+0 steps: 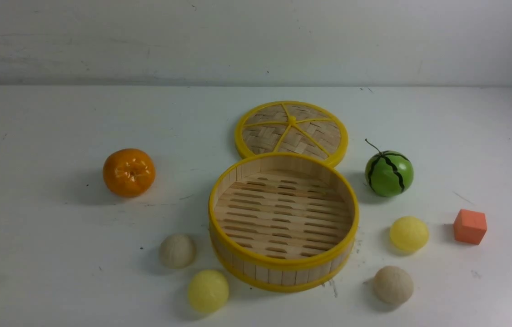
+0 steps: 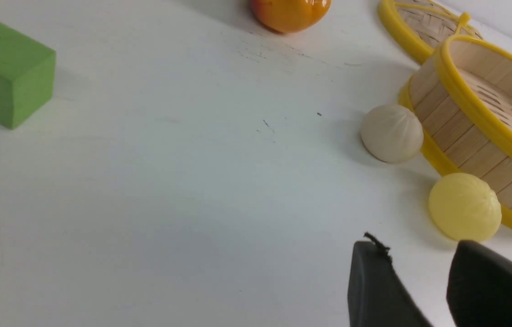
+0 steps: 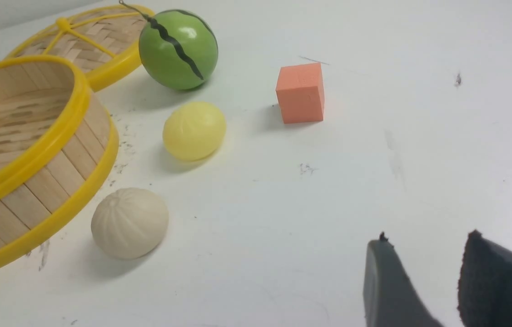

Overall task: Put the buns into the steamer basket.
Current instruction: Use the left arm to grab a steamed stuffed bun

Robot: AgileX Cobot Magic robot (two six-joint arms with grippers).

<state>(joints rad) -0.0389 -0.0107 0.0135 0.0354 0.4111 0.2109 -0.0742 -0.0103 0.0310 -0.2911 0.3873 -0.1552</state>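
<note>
At the left jaws: parted partway with nothing between them, hanging over bare bench (image 2: 169, 204).
Ahead of the left jaws: pale yellow bun (image 2: 464, 206), near the tips and almost in line with the gap, just beside the steamer basket (image 2: 460, 131) wall.
Further on: beige bun (image 2: 391, 133), also just beside that wall.
Right jaws: parted much the same, empty.
Ahead of the right jaws: second beige bun (image 3: 129, 222), well apart and off toward the basket; second yellow bun (image 3: 194, 130) beyond it, between basket and orange cube (image 3: 300, 93).
Basket: open and empty, all four buns outside it.
Long axis: none, since the buns are round; jaw angle should matter little.
Nearer arm: left for the pair on the basket's left, right for the pair on its right.
Likely first pick: the left yellow bun, closest to any jaws.
</note>
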